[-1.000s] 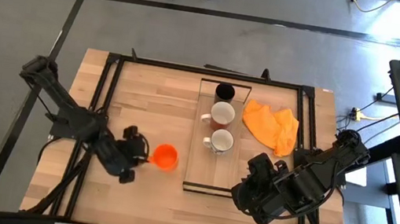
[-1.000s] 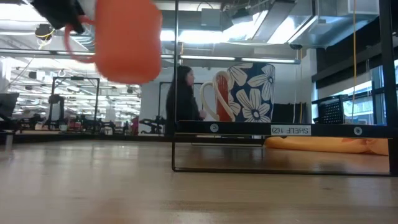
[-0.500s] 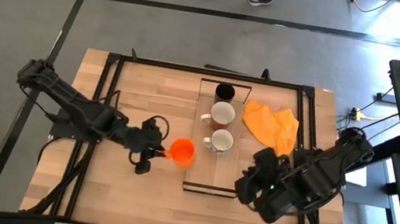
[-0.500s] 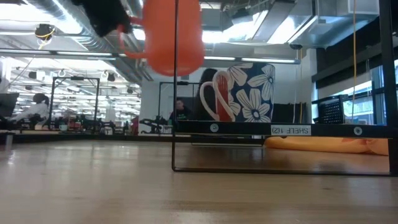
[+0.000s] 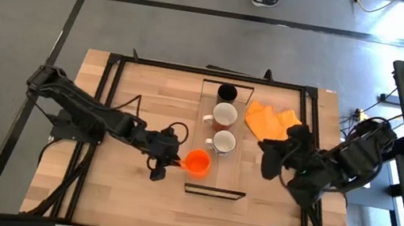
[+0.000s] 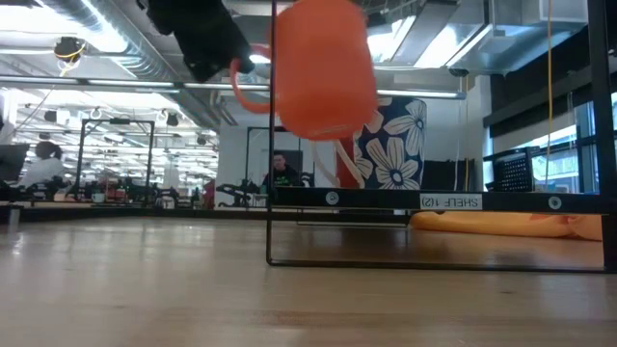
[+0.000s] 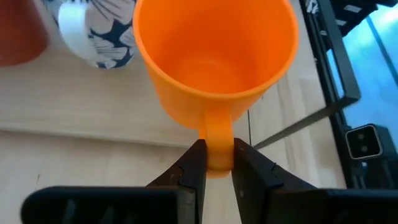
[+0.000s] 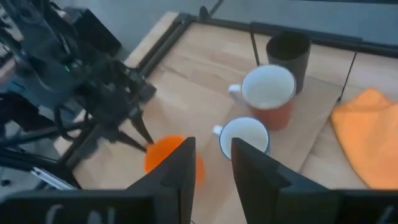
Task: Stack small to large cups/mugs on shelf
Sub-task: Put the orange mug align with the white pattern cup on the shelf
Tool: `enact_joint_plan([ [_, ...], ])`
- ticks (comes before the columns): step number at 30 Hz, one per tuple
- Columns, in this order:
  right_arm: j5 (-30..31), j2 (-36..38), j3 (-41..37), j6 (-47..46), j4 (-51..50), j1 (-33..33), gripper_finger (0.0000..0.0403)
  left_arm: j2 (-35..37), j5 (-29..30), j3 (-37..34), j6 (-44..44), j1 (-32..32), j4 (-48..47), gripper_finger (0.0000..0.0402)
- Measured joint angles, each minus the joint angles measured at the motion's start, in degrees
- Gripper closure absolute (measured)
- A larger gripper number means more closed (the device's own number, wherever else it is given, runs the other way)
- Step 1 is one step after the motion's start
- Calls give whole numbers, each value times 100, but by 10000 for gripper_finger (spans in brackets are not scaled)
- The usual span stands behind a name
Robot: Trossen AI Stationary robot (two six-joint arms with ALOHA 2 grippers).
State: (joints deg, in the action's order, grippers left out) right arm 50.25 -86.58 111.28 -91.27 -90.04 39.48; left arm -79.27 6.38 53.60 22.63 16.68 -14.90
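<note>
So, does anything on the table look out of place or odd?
Only the orange cloth, lying crumpled beside the shelf, partly over its edge. The three cups on the shelf stand upright, and the left end effector holds the orange cup level by its handle. Nothing looks spilled or damaged.

In the low view the orange cup [image 6: 323,67] runs off the top edge and covers part of the flowered mug [image 6: 390,145] behind it, while the red cup is partly hidden. The left wrist view crops the flowered mug at the top edge, and in the right wrist view the right gripper's own fingers [image 8: 177,168] overlap the orange cup.
</note>
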Motion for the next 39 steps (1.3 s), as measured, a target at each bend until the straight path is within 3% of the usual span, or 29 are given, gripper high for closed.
enact_joint_plan([
  [7, -55, 95, 0, 128, 2, -132, 298, -506, -58, 788, -497, -141, 25, 346],
  [16, -230, 94, -7, 313, 2, -260, 298, -1430, -178, 1825, -804, -214, -925, 346],
  [24, -228, 94, -9, 438, 4, -260, 298, -1708, -171, 2199, -671, -190, -852, 346],
  [39, -195, 89, -11, 453, 4, -262, 298, -2088, -166, 2205, -629, -205, -764, 346],
])
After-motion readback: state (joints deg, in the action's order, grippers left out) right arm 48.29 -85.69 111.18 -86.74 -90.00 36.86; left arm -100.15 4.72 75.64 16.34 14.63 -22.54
